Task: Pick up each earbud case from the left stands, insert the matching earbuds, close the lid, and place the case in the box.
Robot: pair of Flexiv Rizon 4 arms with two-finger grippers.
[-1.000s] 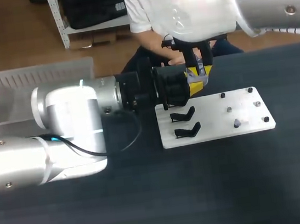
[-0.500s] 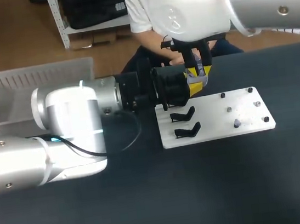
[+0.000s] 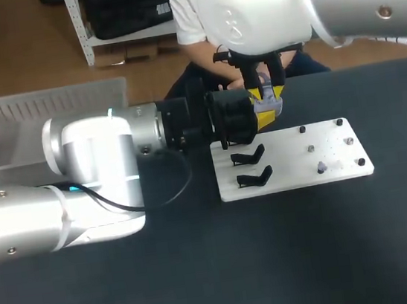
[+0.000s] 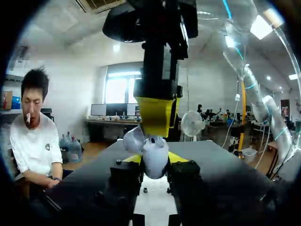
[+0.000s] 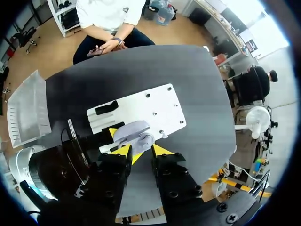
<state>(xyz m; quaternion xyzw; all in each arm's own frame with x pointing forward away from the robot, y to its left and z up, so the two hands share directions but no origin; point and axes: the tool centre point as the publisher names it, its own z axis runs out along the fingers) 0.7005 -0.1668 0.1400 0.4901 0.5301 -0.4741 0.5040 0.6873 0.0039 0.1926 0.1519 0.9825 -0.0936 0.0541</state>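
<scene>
A pale grey earbud case (image 4: pixel 155 156) with its lid up sits between the yellow tips of my left gripper (image 4: pixel 155 162), which is shut on it. In the head view this left gripper (image 3: pixel 262 119) is at the far edge of the white stand plate (image 3: pixel 301 155). My right gripper (image 3: pixel 267 96) hangs straight above the case (image 3: pixel 263 104), its yellow fingers (image 4: pixel 155 113) pointing down at the open lid. In the right wrist view my right gripper (image 5: pixel 141 151) stands open, and the case (image 5: pixel 132 133) lies just ahead of its tips. Nothing shows between its fingers.
Two black case stands (image 3: pixel 249 155) (image 3: pixel 256 177) on the plate's left half are bare. Small pegs (image 3: pixel 318 167) dot its right half. A translucent bin (image 3: pixel 5 125) stands at the table's far left, behind my left arm (image 3: pixel 94 174).
My right gripper has lifted a little off the case and its fingers have spread. My left arm and the case have stayed put.
</scene>
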